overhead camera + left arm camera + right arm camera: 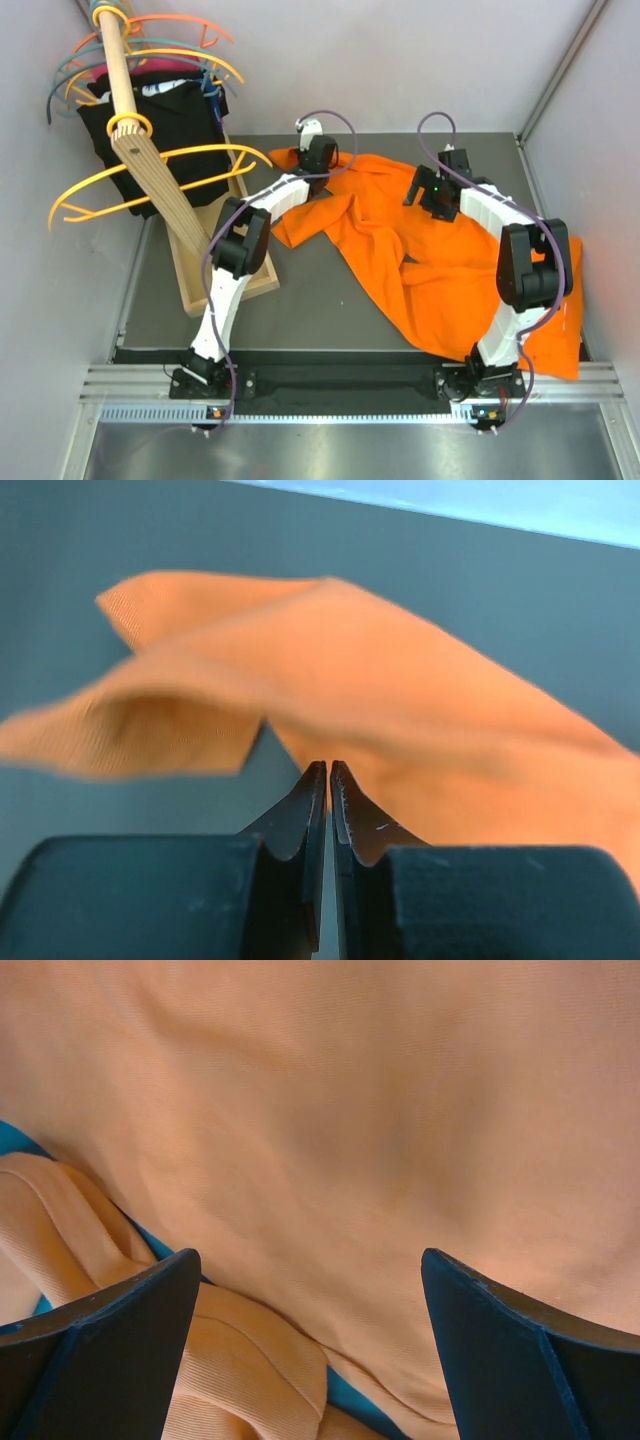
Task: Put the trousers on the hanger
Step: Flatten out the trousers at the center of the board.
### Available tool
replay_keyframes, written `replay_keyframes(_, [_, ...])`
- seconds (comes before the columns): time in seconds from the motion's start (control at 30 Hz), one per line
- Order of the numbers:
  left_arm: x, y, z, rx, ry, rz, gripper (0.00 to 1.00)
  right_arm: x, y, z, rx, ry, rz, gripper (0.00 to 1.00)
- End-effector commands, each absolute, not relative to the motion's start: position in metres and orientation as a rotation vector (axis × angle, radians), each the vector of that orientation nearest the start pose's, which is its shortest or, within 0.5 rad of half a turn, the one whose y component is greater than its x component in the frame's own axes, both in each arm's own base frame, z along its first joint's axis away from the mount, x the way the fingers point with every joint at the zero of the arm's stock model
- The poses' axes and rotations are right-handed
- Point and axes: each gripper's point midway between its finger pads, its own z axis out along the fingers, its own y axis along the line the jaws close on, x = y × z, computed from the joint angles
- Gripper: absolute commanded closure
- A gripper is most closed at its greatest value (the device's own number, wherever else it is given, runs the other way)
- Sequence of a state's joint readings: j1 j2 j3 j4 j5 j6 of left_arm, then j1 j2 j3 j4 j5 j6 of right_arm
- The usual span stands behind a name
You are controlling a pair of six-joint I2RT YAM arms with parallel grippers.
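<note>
Orange trousers (400,250) lie crumpled on your counter (160,290), not yet hung; the hanger (200,151) sits on its rack. Your left tool (328,770) is pressed together at the cloth edge, your right tool (310,1260) spread above it.

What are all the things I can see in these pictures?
trousers: one pair, bright orange, spread on the table
yellow hangers: at least two, amber-yellow, rings around the pole, one low down
coral hangers: a few, orange, top of the pole
teal hangers: a few, blue-green, top of the pole
black clothes: a bunch, hanging behind the pole
wooden stand: one, pale wood, leaning pole on a base, left
table: one, dark grey
left arm, right arm: white and black
left tool: black, shut, empty, at the trousers' edge
right tool: black, open over the trousers
</note>
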State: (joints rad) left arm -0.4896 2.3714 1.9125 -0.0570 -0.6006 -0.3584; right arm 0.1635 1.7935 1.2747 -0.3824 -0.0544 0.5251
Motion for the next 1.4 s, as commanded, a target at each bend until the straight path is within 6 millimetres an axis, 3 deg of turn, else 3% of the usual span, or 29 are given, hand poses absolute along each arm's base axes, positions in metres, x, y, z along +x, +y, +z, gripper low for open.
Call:
replay_keyframes(0.0, [0.632,-0.196,0.094,-0.289,1.916,0.101,0.90,0.435,0.107,0.087,0.398,2.451,0.359,0.08])
replay_keyframes(0.13, [0.649,-0.179,0.075,-0.297,1.893,0.129,0.96,0.432,0.106,0.081,0.394,2.457,0.353,0.08])
replay_keyframes(0.17, [0.659,-0.179,0.084,-0.261,1.840,0.133,0.98,0.431,0.106,0.080,0.395,2.460,0.356,0.08])
replay_keyframes(0.27, [0.681,-0.168,0.086,-0.190,1.784,0.191,1.00,0.429,0.110,0.082,0.389,2.461,0.376,0.08])
replay_keyframes(0.3, [0.695,-0.160,0.107,-0.207,1.724,0.194,1.00,0.428,0.112,0.085,0.379,2.454,0.383,0.08])
replay_keyframes(0.33, [0.701,-0.153,0.096,-0.203,1.722,0.220,1.00,0.427,0.112,0.087,0.376,2.452,0.380,0.08])
replay_keyframes(0.37, [0.706,-0.145,0.101,-0.203,1.697,0.248,1.00,0.424,0.113,0.086,0.369,2.459,0.381,0.08])
replay_keyframes(0.4, [0.716,-0.130,0.119,-0.242,1.630,0.243,1.00,0.422,0.114,0.088,0.362,2.455,0.382,0.08])
replay_keyframes(0.43, [0.720,-0.124,0.122,-0.258,1.603,0.235,1.00,0.421,0.115,0.090,0.355,2.455,0.390,0.08])
replay_keyframes(0.53, [0.732,-0.115,0.158,-0.283,1.497,0.147,1.00,0.418,0.113,0.092,0.337,2.461,0.371,0.08])
replay_keyframes(0.6, [0.729,-0.107,0.180,-0.322,1.442,0.179,1.00,0.418,0.112,0.091,0.332,2.464,0.368,0.08])
replay_keyframes(0.73, [0.723,-0.113,0.205,-0.329,1.420,0.167,1.00,0.421,0.118,0.092,0.347,2.473,0.401,0.07])
replay_keyframes(0.87, [0.702,-0.142,0.215,-0.332,1.466,0.128,0.99,0.426,0.126,0.090,0.316,2.486,0.429,0.07])
replay_keyframes(0.9, [0.691,-0.160,0.216,-0.304,1.489,0.097,0.99,0.426,0.128,0.089,0.306,2.498,0.441,0.07])
replay_keyframes(0.93, [0.685,-0.168,0.217,-0.302,1.497,0.082,0.98,0.430,0.137,0.095,0.275,2.496,0.483,0.07])
replay_keyframes(1.0, [0.671,-0.189,0.222,-0.295,1.507,0.064,0.93,0.435,0.145,0.088,0.247,2.522,0.479,0.07])
replay_keyframes(1.13, [0.658,-0.210,0.239,-0.303,1.540,0.068,0.93,0.461,0.169,0.106,0.179,2.438,0.448,0.07])
replay_keyframes(1.23, [0.647,-0.219,0.248,-0.311,1.549,0.057,0.92,0.483,0.192,0.106,0.149,2.383,0.456,0.12])
replay_keyframes(1.27, [0.644,-0.219,0.250,-0.316,1.556,0.054,0.92,0.490,0.198,0.091,0.152,2.404,0.457,0.16])
replay_keyframes(1.33, [0.638,-0.218,0.260,-0.326,1.568,0.037,0.93,0.506,0.217,0.099,0.161,2.369,0.488,0.25])
replay_keyframes(1.37, [0.633,-0.217,0.268,-0.328,1.567,0.030,0.93,0.512,0.224,0.085,0.166,2.382,0.485,0.29])
